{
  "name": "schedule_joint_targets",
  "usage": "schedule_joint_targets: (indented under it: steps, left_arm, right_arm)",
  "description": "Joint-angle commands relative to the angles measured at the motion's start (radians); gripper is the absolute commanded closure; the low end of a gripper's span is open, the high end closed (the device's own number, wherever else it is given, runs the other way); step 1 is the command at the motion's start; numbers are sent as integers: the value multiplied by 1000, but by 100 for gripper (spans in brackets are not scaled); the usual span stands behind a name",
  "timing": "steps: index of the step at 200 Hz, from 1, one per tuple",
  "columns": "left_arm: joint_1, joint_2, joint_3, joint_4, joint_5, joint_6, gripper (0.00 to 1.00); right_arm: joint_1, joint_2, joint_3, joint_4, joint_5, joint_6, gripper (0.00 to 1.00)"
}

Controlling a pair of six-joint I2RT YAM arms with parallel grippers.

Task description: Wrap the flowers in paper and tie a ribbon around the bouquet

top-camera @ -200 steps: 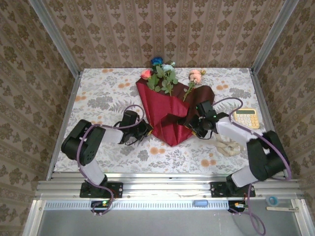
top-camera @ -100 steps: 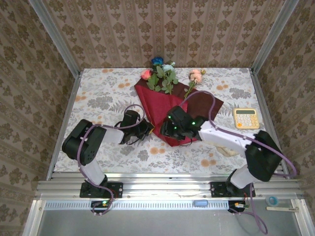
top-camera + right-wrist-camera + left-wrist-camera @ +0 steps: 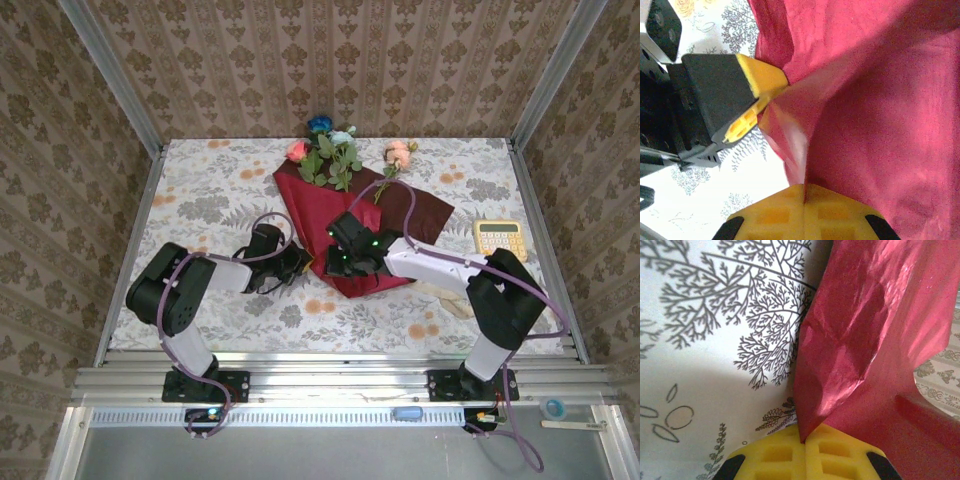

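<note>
The dark red paper (image 3: 400,205) lies in the middle of the cloth-covered table (image 3: 200,190), partly folded over the flowers (image 3: 335,160). Their stems run in under its far border. The heads, blue, pale teal, red-pink and pink, stick out with the green leaves toward the table's far edge. The sheet narrows to a point aimed at the near edge, while its right corner is spread flat toward the right edge.

The left gripper (image 3: 302,263) sits low at the paper's lower left border, clenched on a crumpled fold of the sheet. In its wrist view the yellow pads (image 3: 780,455) press together with the red fold rising from between them. The right gripper (image 3: 333,263) is just beside it, over the narrow lower part of the paper. Its own yellow pads (image 3: 775,215) are likewise clamped on a ridge of the sheet. In the right wrist view the left gripper's black and yellow finger (image 3: 760,80) lies close on the left, and a crease of paper runs from it down to the right gripper's pads.

A bit of beige ribbon (image 3: 452,300) shows on the cloth by the right arm's forearm, toward the near right of the table and apart from the paper. A yellow calculator (image 3: 499,240) lies near the right edge, clear of the paper's spread corner. The tablecloth (image 3: 715,365) is pale, printed with grey foliage.
</note>
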Motion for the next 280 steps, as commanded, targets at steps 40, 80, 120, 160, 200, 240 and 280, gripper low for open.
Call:
schedule_joint_targets:
  steps: [40,80,120,160,200,240,280]
  left_arm:
    - [45,52,14,56,0,-41,100]
    - [53,39,21,53,6,-46,89]
    - [62,0,44,-23,12,-9,71]
    - [65,30,51,-7,31,-10,74]
    - [63,32,64,-15,44,4,82]
    - [62,29,66,-16,49,1,95]
    - [61,26,55,-10,53,0,98]
  right_arm:
    - [31,-86,-187,88,-111,188,100]
    - [30,-66,-210,149,-124,245,100]
    - [30,-73,-228,194,-137,303,100]
    - [33,-182,-314,263,-97,534,73]
    - [49,-248,-364,290,-23,812,44]
    - [112,-200,-465,504,17,1171,36]
    - [164,-144,-526,711,167,1358,34]
